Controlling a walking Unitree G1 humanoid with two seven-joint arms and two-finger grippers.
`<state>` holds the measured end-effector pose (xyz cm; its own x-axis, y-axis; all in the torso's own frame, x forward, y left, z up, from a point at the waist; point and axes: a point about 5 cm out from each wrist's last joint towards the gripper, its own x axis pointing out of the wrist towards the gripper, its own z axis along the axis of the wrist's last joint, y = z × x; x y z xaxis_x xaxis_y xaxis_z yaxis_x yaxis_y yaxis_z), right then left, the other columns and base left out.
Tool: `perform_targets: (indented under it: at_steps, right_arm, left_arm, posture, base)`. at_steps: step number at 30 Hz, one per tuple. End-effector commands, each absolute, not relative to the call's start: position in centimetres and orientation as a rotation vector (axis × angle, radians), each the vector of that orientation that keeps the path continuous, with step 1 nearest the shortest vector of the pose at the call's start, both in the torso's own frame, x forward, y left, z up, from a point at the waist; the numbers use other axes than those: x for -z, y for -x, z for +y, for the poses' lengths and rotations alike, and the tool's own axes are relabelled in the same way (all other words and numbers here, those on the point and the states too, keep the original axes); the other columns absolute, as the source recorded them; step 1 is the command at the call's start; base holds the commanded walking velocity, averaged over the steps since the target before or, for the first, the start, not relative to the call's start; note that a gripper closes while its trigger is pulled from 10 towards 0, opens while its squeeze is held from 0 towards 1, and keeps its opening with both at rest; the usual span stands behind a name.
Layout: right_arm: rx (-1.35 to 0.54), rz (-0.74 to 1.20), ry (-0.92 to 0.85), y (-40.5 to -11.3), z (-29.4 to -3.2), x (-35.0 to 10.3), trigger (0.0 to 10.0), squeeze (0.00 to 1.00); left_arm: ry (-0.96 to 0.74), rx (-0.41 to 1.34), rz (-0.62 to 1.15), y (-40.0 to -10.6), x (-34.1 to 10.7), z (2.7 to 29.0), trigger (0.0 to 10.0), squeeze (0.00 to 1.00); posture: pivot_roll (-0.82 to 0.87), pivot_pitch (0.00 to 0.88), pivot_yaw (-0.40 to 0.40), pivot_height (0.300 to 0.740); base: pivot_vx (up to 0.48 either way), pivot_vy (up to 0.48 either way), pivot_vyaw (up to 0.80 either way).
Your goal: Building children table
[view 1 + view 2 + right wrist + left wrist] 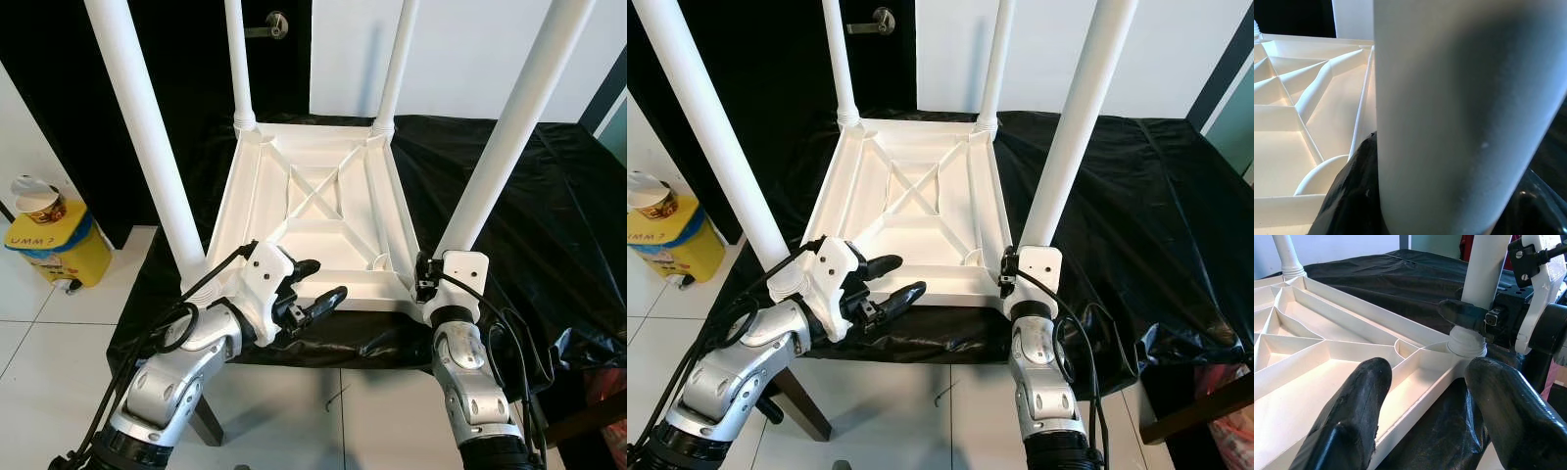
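Left eye view: at lower left, the left gripper (315, 284) has its fingers apart by the upside-down white plastic table top (315, 211) at centre. At lower right, the right gripper (1469, 317) hugs a white round leg (509, 127), top cut off.

You saw the left gripper (1422, 418) open, its fingers (1354, 411) astride the white tabletop rim (1415, 382); at two o'clock, the right gripper (1469, 316) clasped a white leg (1484, 269).
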<state>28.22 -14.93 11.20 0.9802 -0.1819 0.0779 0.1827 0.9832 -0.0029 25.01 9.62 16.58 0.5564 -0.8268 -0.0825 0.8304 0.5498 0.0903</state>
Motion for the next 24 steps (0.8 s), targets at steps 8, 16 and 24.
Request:
perform_targets:
  at_steps: [8, 16, 24]
  right_arm:
    - [0.195, -0.017, 0.028, -28.2, -15.5, -10.1, 10.0, 1.0]
    - [0.085, -0.095, 0.019, -27.8, -16.1, -11.1, 10.0, 1.0]
    - [-0.149, -0.146, 0.023, -27.4, -16.8, -12.1, 10.0, 0.0]
  left_arm:
    - [-0.124, 0.996, 0.026, -24.9, -16.6, 9.4, 10.0, 0.0]
    - [-0.126, 0.991, 0.022, -25.0, -16.7, 9.5, 10.0, 0.0]
    - [-0.13, 0.992, 0.02, -25.2, -16.8, 9.5, 10.0, 0.0]
  posture:
    - [0.06, 0.0, -0.072, 0.74]
    - [0.06, 0.0, -0.07, 0.74]
    - [0.05, 0.0, -0.065, 0.74]
  base:
    - [0.0, 0.0, 0.0]
    - [0.0, 0.0, 0.0]
    - [0.0, 0.0, 0.0]
